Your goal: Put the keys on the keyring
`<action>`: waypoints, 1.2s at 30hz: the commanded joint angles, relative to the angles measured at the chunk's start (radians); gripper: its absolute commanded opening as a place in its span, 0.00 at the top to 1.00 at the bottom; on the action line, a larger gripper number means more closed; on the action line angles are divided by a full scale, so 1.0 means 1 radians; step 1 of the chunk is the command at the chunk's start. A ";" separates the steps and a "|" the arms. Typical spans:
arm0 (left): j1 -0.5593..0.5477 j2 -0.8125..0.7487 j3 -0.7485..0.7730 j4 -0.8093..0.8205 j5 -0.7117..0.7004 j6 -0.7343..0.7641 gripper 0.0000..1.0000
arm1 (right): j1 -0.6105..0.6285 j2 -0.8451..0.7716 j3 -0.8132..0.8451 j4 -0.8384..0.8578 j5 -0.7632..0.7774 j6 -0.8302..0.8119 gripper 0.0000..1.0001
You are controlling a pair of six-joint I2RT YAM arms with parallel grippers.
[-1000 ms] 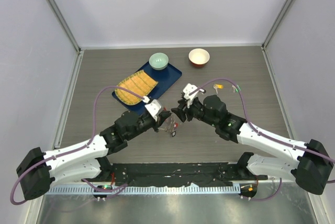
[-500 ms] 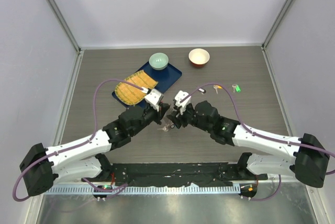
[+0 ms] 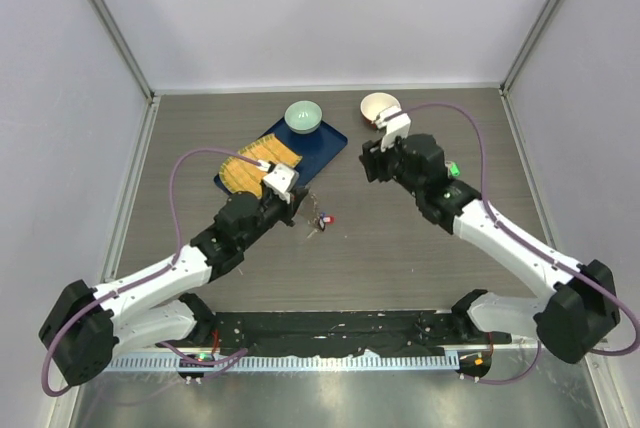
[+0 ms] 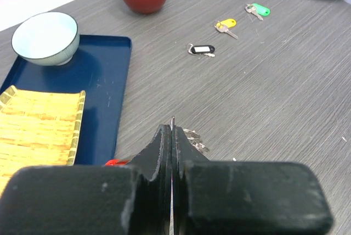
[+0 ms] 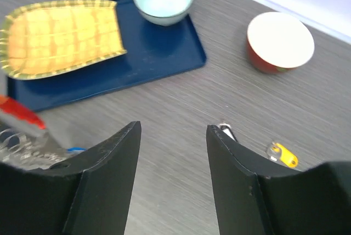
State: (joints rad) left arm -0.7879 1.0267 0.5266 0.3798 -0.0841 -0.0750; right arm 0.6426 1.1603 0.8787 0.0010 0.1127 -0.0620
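The keyring (image 3: 322, 220) hangs from my left gripper, a bunch of silver rings (image 4: 195, 139) with a red loop (image 5: 20, 112). My left gripper (image 3: 293, 208) is shut, and a thin metal edge of the keyring shows between its tips (image 4: 173, 128). The keys lie apart on the table: black (image 4: 202, 49), yellow (image 4: 226, 24) and green (image 4: 259, 10). My right gripper (image 3: 372, 161) hovers open and empty (image 5: 173, 128) above the table. The yellow key (image 5: 285, 155) lies just to its right, and the black key (image 5: 225, 130) peeks from behind its right finger. From above, only the green key (image 3: 453, 168) shows.
A blue tray (image 3: 325, 143) at the back left carries a pale green bowl (image 3: 303, 115) and a yellow woven mat (image 3: 262, 163). A red bowl with a white inside (image 3: 378, 106) stands at the back, close behind the right wrist.
My right gripper has pulled away from the keyring, back and to the right towards the loose keys, opening slightly. The left gripper has shifted a little left and back, still shut.
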 commanded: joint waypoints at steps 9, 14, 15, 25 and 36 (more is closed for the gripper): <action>0.015 -0.096 -0.074 0.113 0.063 0.006 1.00 | -0.317 0.429 0.216 -0.085 -0.205 0.022 0.53; 0.015 -0.137 -0.092 0.090 0.064 0.015 1.00 | -0.348 0.571 0.305 -0.130 -0.225 -0.039 0.61; 0.015 -0.145 -0.100 0.090 0.064 0.015 1.00 | -0.350 0.613 0.324 -0.148 -0.232 -0.044 0.61; 0.015 -0.162 -0.103 0.064 0.063 0.021 1.00 | -0.356 0.753 0.437 -0.202 -0.249 -0.078 0.71; 0.015 -0.146 -0.102 0.071 0.069 0.020 1.00 | -0.359 0.805 0.470 -0.217 -0.274 -0.111 0.75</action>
State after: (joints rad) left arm -0.7773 0.8871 0.4198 0.3901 -0.0273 -0.0525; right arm 0.2859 1.9556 1.2884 -0.2161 -0.1425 -0.1490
